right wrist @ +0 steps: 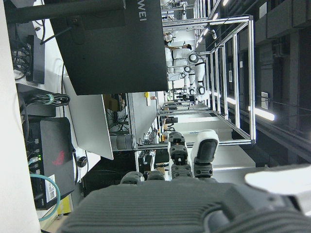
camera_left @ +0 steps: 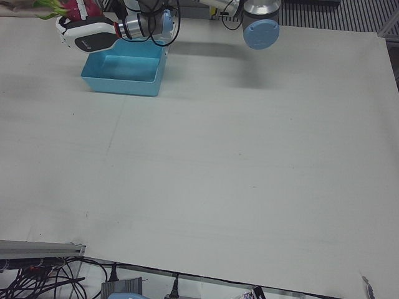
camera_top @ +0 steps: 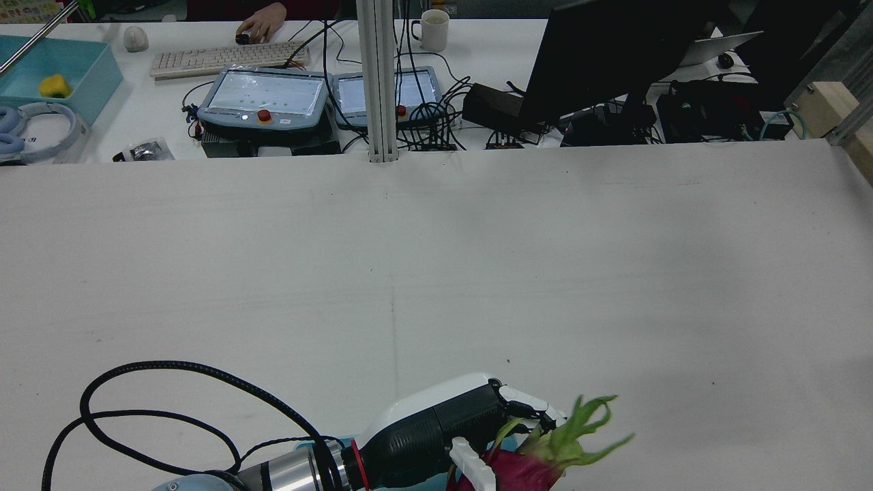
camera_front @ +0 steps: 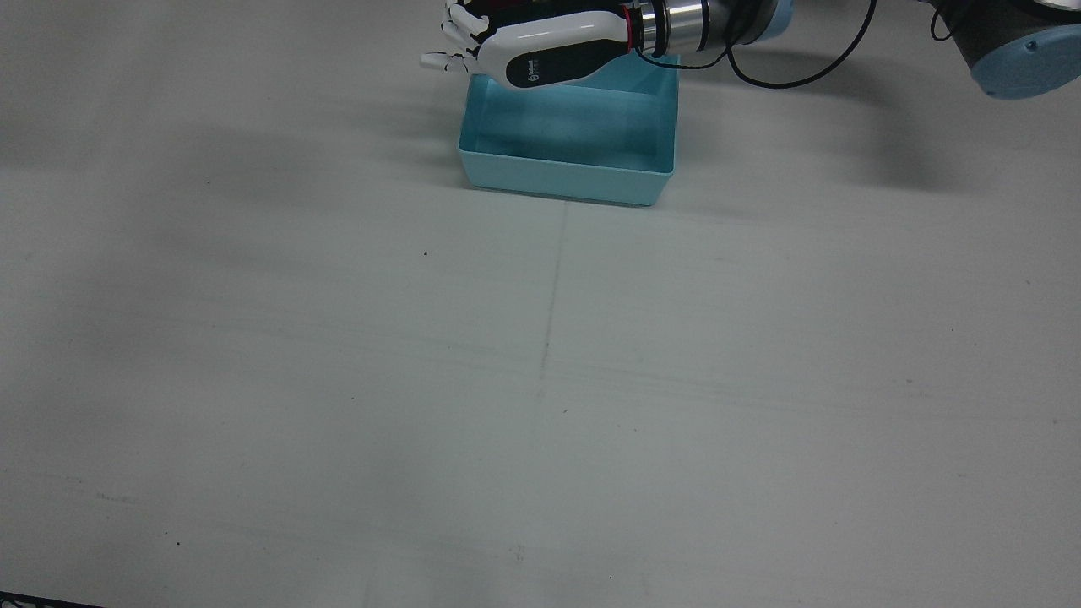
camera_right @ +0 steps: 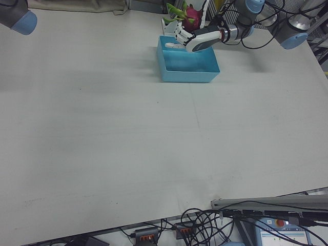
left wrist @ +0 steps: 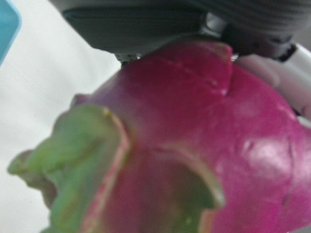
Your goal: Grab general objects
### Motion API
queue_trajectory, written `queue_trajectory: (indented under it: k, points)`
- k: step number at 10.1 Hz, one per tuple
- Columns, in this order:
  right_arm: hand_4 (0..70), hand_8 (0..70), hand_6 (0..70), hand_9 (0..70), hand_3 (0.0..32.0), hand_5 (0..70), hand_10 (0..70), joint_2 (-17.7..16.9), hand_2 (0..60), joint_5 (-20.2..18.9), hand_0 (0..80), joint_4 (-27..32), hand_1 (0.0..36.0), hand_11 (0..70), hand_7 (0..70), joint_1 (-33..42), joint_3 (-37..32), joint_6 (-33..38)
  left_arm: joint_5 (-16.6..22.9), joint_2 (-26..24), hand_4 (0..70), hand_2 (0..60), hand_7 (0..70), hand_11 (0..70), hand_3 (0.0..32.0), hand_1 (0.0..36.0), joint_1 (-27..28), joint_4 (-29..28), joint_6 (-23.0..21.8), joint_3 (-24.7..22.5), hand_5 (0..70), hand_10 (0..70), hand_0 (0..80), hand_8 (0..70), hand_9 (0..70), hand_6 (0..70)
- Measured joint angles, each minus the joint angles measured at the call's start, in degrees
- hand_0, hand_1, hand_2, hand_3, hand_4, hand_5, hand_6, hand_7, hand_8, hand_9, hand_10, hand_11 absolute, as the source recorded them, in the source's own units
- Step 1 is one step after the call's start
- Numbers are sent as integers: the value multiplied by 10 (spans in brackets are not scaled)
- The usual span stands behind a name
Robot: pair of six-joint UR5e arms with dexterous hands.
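Dragon fruit [left wrist: 204, 145]: a magenta fruit with green, leafy scales, held off the bench in the left robot hand [camera_top: 436, 429], near the bench edge closest to the robot.
Left robot hand: fingers closed round the fruit's body; the leafy tips stick out past the fingers, clear of the grip.
Handling, as a judgement: looks like a stiff, rounded body with a smooth and likely slippery skin, moderate in weight; whether real or a model cannot be told. The scales look thin and bendable, poor to hold by. The best hold is round the widest part of the body, fingers opposed, as now.
Blue bin [camera_front: 574, 173]: open, nothing seen inside, on the bench just beside and partly under the hand; in the front view the fingers reach past its wall.
Bench [camera_front: 540, 380]: white, bare across the rest of its top.
Right robot hand [right wrist: 189, 165]: fingers show in its own camera, raised toward the room, holding nothing visible; how far they are spread I cannot tell.
Far side: another desk with keyboard [camera_top: 228, 59], pendants, monitor [camera_top: 614, 54], mug; a person's hand [camera_top: 261, 26] on a mouse.
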Motion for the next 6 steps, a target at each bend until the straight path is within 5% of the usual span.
queue_trajectory:
  k: [3, 6]
  points:
    - [0, 0, 0, 0, 0, 0, 0, 0, 0, 0, 0, 0, 0, 0, 0, 0, 0, 0, 0, 0, 145, 0, 124, 80, 0, 91, 0, 0, 0, 1, 48, 49, 507, 49, 10, 0]
    - [0, 0, 0, 0, 0, 0, 0, 0, 0, 0, 0, 0, 0, 0, 0, 0, 0, 0, 0, 0, 363, 0, 165, 89, 0, 73, 1, 0, 0, 3, 124, 59, 508, 71, 19, 47]
